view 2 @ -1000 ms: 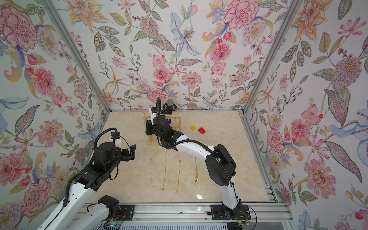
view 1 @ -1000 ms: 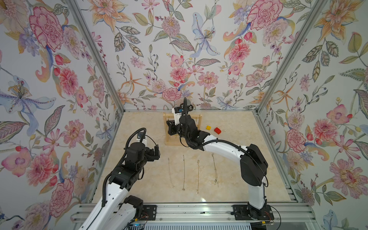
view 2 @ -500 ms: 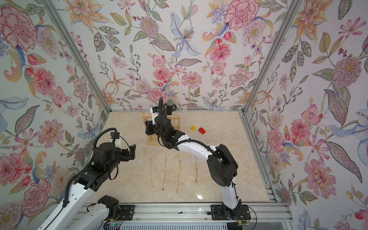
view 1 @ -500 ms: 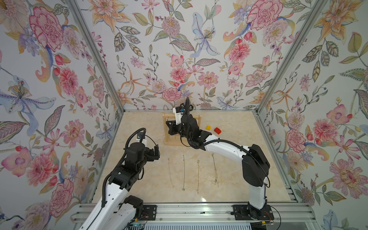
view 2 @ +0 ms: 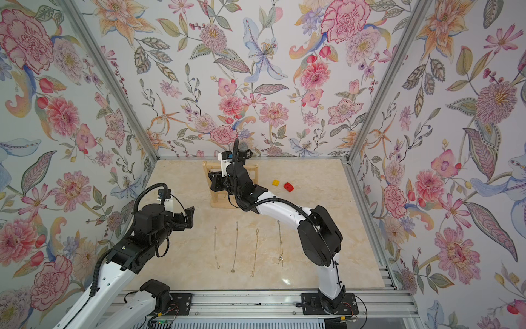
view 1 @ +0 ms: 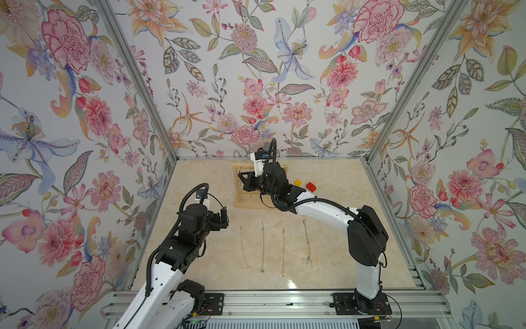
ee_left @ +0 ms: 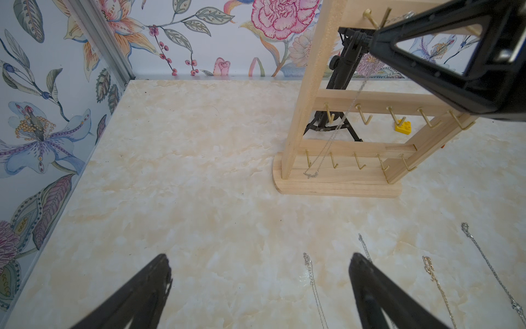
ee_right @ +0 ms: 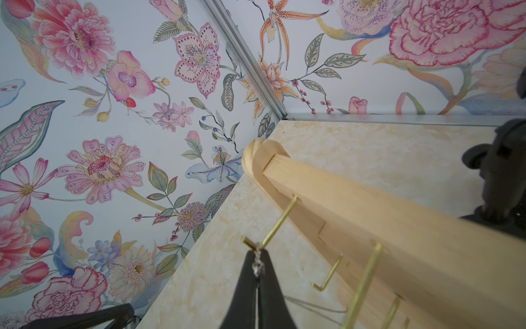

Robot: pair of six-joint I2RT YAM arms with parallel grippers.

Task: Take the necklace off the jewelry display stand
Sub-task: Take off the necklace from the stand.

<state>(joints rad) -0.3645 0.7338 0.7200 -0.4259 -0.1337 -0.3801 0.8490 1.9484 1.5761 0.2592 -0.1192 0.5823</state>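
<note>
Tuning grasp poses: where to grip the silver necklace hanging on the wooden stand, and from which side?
Pinch the necklace at its top loop, under the top brass hook of the jewelry display stand, coming from the front: the hooks angle up and outward, so the loop should lift off that way. The right gripper is shut there.

A lab test booth: floral-papered walls (view 1: 256,71) in aluminium framing (view 1: 136,82), marble-look tabletop (view 1: 327,256).

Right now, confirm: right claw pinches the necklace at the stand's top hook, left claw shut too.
The left claw is open, not shut; the left wrist view shows it. The right claw does pinch the necklace at the stand's top hook.
</note>
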